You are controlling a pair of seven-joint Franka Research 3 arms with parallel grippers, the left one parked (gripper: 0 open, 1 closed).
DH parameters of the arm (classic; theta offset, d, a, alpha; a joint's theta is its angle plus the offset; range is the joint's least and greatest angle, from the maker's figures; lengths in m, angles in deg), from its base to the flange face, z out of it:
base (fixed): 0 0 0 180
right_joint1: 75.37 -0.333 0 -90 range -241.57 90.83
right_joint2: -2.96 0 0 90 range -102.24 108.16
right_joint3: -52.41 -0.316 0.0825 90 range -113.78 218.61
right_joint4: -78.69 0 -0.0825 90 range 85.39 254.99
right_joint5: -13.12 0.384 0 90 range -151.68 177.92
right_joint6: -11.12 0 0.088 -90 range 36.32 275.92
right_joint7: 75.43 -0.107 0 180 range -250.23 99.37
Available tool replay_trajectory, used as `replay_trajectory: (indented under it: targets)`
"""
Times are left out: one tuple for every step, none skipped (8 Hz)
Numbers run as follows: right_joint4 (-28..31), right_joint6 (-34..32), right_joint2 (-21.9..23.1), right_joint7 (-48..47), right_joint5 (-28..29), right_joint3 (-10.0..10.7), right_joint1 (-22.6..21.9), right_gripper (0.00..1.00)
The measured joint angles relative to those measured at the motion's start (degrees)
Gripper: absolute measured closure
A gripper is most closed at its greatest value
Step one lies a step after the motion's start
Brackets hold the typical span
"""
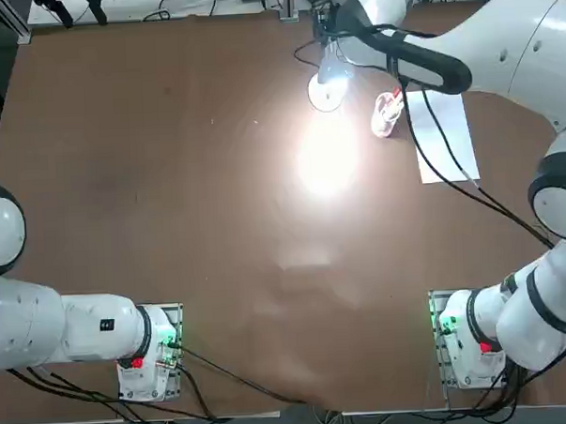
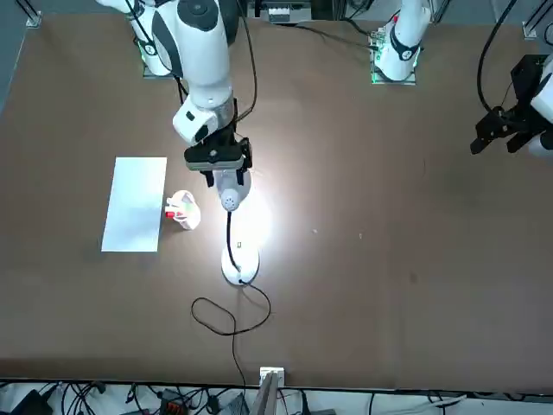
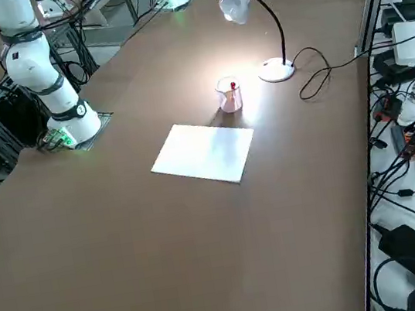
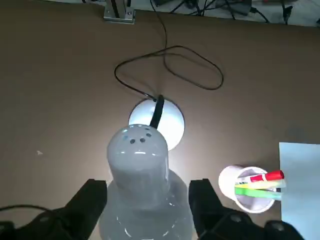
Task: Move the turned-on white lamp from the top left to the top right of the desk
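So the big brown surface has the lamp sitting near the far edge, roughly mid-width and lit, its disc base flat on the top and the cord curling off toward that edge. Just on the robot's right of it is a sheet of paper, then a little cup of pens between paper and lamp. The right tool is at the lamp's head with a finger on either side — still open, not closed around it yet. I'd say this is the approach step, before the grasp. Next move probably goes further onto the lamp's head, to grasp it.
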Motion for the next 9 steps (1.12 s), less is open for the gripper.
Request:
replay_trajectory:
  targets:
    - [0.00, 1.35, -0.48, -0.41, -0.44, 0.16, 0.00, 0.00]
    - [-0.02, 2.29, -0.96, -0.65, -1.18, 0.25, 0.00, 0.00]
    - [-0.02, 2.82, -1.49, -0.84, -1.97, 0.35, 0.00, 0.00]
    - [-0.03, 3.37, -1.99, -0.95, -2.71, 0.44, 0.00, 0.00]
    - [-0.04, 4.29, -2.65, -1.32, -3.31, 0.44, 0.00, 0.00]
    - [-0.04, 5.02, -3.35, -2.05, -3.82, 0.51, 0.00, 0.01]
    - [-0.04, 5.49, -3.81, -2.46, -3.93, 0.62, 0.01, 0.03]
    - [-0.15, 5.83, -4.01, -2.61, -3.93, 0.64, 0.01, 0.24]
    - [-0.38, 5.84, -4.04, -2.65, -3.93, 0.66, 0.03, 0.28]
